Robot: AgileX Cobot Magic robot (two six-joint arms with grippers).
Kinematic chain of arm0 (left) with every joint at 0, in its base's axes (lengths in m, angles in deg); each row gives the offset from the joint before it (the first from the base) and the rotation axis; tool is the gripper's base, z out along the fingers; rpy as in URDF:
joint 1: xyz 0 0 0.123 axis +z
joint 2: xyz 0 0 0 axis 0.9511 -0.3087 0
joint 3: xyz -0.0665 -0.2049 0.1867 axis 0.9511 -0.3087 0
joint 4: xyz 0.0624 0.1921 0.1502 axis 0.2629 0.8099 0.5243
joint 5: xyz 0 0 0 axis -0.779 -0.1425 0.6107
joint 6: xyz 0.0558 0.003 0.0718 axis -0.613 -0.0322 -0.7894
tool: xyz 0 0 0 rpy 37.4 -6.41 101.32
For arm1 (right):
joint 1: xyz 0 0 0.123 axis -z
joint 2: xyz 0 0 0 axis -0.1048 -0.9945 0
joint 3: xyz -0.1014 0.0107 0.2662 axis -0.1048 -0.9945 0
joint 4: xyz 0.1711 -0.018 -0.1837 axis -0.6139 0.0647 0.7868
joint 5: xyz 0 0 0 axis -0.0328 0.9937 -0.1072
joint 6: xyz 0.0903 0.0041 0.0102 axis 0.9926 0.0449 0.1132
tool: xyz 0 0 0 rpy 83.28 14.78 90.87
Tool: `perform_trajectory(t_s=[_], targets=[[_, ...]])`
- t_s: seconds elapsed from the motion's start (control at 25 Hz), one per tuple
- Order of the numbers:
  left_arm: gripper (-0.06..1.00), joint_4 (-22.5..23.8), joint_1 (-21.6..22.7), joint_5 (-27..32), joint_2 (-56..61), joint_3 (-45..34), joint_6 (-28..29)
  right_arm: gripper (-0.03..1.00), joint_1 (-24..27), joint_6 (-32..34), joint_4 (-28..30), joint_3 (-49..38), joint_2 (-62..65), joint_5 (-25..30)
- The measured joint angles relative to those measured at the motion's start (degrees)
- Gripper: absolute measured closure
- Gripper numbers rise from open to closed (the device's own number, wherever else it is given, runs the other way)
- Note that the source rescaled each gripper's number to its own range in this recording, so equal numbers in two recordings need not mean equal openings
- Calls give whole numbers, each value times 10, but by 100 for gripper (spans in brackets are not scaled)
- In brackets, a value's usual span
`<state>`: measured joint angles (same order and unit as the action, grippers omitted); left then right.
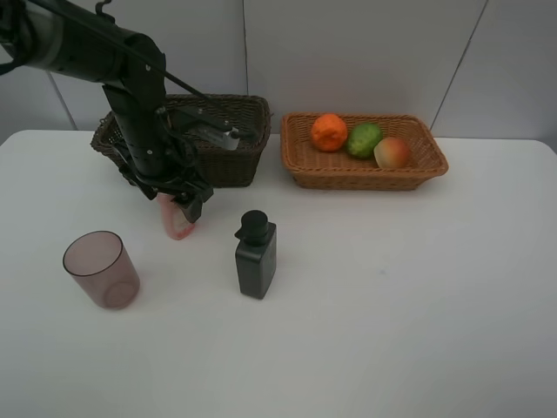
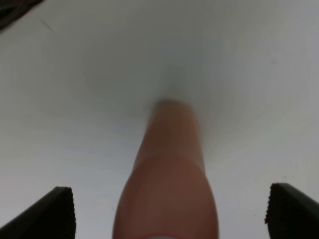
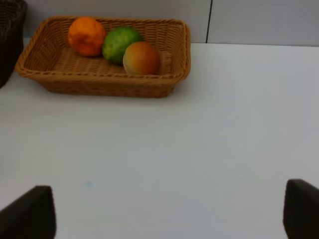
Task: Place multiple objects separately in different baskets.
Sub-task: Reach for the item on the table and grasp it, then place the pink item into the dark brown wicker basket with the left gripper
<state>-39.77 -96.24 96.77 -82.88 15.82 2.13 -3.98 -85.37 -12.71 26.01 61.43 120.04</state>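
**Left jaws spread about the pink bottle**

My left gripper [image 2: 172, 213] is spread astride the pink plastic bottle [image 2: 169, 164], fingers clear of it, just before the deep dark brown wicker basket [image 1: 235, 161]. My right gripper [image 3: 164, 211] is spread, empty. The round orange [image 1: 329, 131], green oval fruit [image 1: 365, 139] and red-orange round fruit [image 1: 392, 153] lie in the shallow light tan wicker basket [image 1: 365, 177].

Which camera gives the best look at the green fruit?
The right wrist view: the green fruit is large and sharp in the tan basket. The exterior high view shows it smaller; the left wrist view not at all.
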Motion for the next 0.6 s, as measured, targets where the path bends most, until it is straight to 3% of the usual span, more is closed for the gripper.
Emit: perform_trajectory(t_s=[0.08, 0.16, 0.2, 0.36, 0.6], targets=[[2, 0, 0, 0, 0, 0, 0, -3, 0, 0, 0, 0, 0, 0], [20, 0, 0, -1, 0, 0, 0, -3, 0, 0, 0, 0, 0, 0], [31, 0, 0, -4, 0, 0, 0, -3, 0, 0, 0, 0, 0, 0], [94, 1, 0, -15, 0, 0, 2, -3, 0, 0, 0, 0, 0, 0], [94, 1, 0, -16, 0, 0, 3, -3, 0, 0, 0, 0, 0, 0]])
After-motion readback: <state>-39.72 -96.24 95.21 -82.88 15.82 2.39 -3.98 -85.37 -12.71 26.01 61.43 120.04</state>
